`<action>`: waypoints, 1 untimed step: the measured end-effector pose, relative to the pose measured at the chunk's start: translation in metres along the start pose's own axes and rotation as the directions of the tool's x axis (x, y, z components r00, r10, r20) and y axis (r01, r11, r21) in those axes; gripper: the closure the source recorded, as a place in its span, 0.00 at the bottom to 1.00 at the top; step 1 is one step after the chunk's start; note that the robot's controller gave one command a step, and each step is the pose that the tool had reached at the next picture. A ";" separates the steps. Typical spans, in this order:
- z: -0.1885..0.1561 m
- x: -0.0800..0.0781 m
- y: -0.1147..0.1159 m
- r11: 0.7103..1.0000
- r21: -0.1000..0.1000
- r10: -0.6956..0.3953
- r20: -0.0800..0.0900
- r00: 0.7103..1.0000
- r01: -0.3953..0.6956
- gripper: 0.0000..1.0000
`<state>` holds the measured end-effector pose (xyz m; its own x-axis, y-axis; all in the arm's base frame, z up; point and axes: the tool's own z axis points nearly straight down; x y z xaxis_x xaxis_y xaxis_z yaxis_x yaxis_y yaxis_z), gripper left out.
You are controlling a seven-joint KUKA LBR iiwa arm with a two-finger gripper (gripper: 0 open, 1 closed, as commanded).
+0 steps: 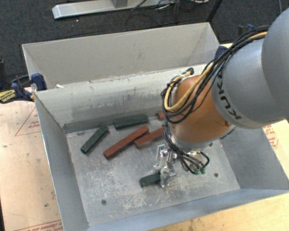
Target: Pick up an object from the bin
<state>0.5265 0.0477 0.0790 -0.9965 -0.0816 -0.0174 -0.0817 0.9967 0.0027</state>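
One dark green block partly under pincer, grip impossible to tell, red block behind arm

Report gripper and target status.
Gripper down at right end of small dark green block, bin floor front-centre. Hold not confirmed. Brown blocks lie behind, clear of it.

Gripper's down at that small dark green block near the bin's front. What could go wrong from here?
1. The gripper sits at the right end of the small dark green rectangular block, not its middle; on lifting, the block may pivot or slip away.
2. It looks very close to the floor of the grey metal bin; going lower may scrape it.
3. The wrist hangs over a reddish-brown bar; a sideways move might nudge it.
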 end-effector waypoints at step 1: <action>0.000 0.000 0.000 1.000 0.000 0.000 0.000 1.000 0.000 1.00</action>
<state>0.5265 0.0477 0.0790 -0.9965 -0.0819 -0.0174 -0.0820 0.9966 0.0027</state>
